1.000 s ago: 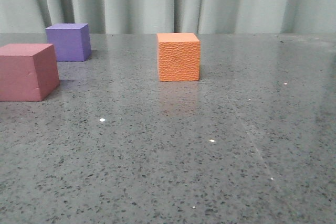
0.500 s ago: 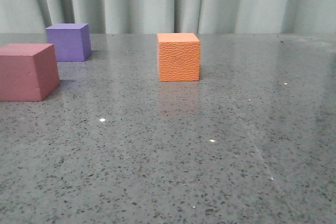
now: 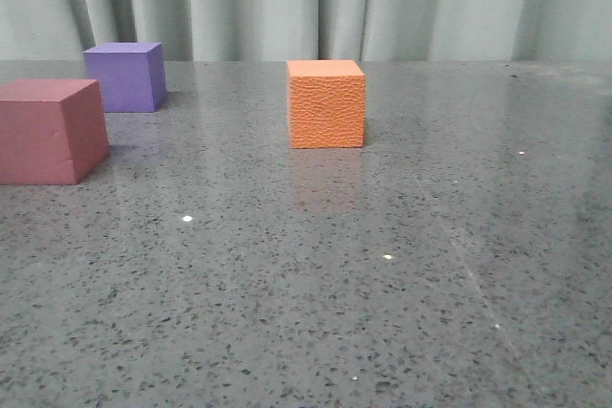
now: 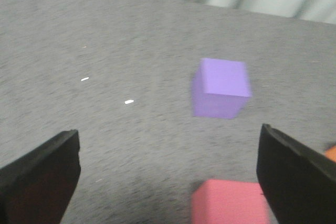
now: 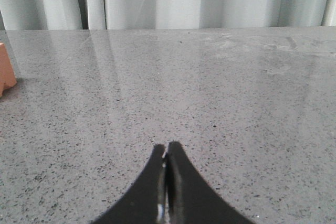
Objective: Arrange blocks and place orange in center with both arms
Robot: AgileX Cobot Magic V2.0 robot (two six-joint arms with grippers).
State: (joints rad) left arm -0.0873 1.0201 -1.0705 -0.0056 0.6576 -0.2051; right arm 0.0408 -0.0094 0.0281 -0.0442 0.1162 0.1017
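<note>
My left end effector (image 4: 168,182) is spread wide, with the pink cube (image 4: 228,203) just ahead between its fingers and the purple cube (image 4: 220,88) beyond it. My right end effector (image 5: 166,179) is pressed together; the orange cube (image 3: 326,103) lies off to its left.

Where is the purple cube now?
In the front view, the purple cube stands far left near the curtain, just behind the pink cube.
</note>
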